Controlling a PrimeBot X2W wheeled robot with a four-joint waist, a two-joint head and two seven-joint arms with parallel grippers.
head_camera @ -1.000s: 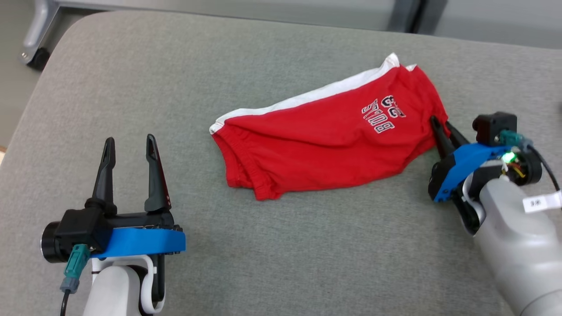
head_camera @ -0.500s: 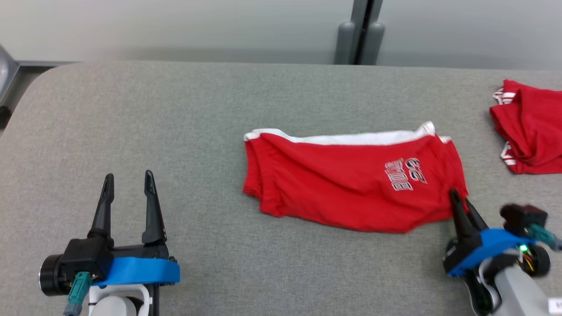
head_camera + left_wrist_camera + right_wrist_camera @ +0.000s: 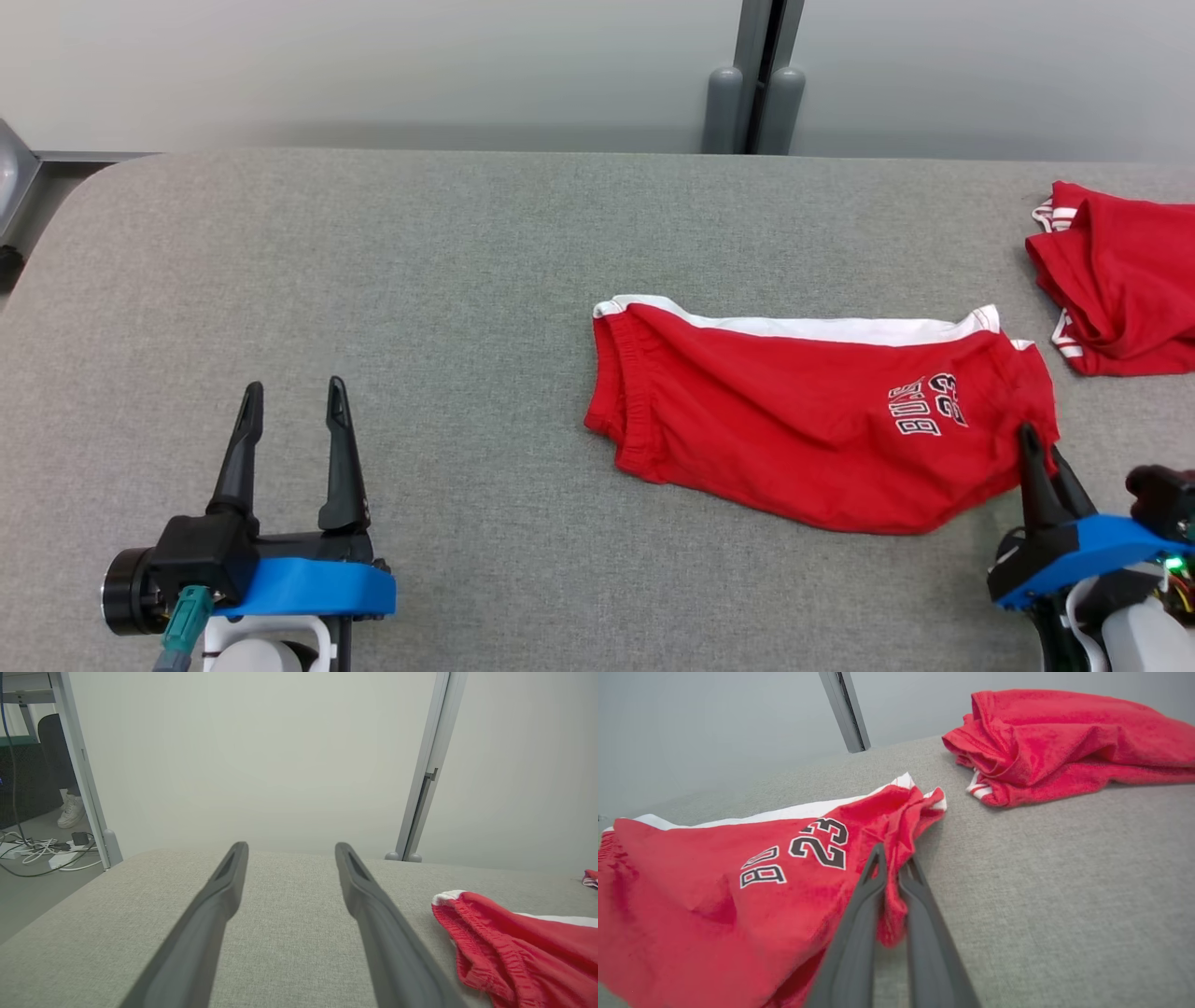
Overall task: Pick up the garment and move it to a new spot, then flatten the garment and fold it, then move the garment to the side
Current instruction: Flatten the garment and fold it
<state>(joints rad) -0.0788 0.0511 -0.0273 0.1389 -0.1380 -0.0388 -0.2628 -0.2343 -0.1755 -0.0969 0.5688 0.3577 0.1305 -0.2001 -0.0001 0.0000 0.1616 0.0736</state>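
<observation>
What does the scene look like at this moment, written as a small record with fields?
surface: grey padded table
garment: red shorts, spread on the table, white band along the far edge, number 23 near the right end
right gripper: shut on the right edge of the shorts
left gripper: open, holding nothing, apart from the shorts
other item: second red garment, crumpled at the far right, not touching the shorts

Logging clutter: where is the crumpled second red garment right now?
Head view: the crumpled red garment lies at the far right of the grey surface, just beyond the lettered end of the red shorts, apart from them.
</observation>
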